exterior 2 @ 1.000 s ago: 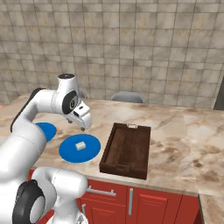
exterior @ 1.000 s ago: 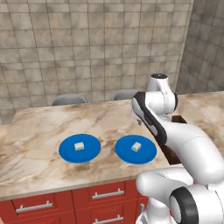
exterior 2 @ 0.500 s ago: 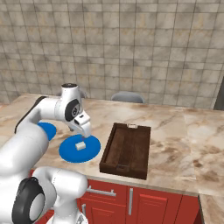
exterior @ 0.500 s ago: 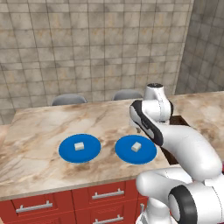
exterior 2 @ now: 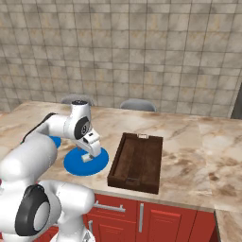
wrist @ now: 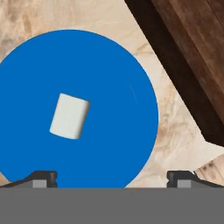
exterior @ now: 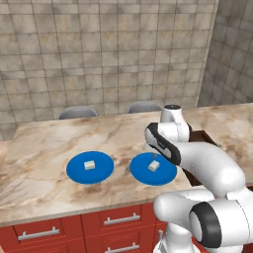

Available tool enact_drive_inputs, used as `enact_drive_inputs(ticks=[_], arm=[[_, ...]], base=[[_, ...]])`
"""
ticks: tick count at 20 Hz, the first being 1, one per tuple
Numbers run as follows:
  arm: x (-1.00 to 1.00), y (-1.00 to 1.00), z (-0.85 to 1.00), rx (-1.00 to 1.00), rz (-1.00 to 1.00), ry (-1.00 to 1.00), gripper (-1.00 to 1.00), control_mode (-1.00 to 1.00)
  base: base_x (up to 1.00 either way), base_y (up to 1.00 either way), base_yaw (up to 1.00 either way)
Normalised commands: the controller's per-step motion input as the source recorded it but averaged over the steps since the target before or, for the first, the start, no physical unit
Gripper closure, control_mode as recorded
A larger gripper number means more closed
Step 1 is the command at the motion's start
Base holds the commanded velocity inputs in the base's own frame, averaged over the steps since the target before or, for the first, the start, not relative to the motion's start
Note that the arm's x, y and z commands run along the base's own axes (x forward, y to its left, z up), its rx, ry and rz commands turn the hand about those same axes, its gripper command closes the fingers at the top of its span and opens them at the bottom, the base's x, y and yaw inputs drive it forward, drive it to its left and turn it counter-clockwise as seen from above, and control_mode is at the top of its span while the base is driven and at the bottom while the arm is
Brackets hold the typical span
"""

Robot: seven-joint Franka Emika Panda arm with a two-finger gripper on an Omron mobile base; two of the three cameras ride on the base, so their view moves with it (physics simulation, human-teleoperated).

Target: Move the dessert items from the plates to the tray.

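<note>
Cream-coloured dessert cube (wrist: 69, 116) on round bright blue plate (exterior: 153, 168), near dark brown wooden tray (exterior 2: 137, 161) on marble worktop (exterior: 44, 148). Second cream cube (exterior: 89, 165) on second blue plate (exterior: 90, 167), further left. Two-finger gripper (wrist: 112, 178) above nearer cube, fingers spread wide, holding nothing.

Bright blue plates (exterior: 89, 168) – cream cubes (wrist: 69, 116) – dark brown tray (exterior 2: 137, 162)

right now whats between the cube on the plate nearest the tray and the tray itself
Nothing stands between them. In the hand view, past the cube comes bare blue plate, then a strip of bare marble counter, then the tray rim.
</note>
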Motion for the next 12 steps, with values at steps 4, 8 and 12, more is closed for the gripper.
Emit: enact_drive_inputs(ticks=[4,8,12], arm=[[0.21,0.00,-0.29,0.00,0.00,0.01,-1.00,-1.00],[0.09,0.01,-0.16,0.00,-0.01,0.01,-1.00,-1.00],[0.00,0.02,-0.06,0.00,0.00,0.01,-1.00,-1.00]], base=[[0.00,0.00,0.00],[0.00,0.00,0.00],[0.00,0.00,0.00]])
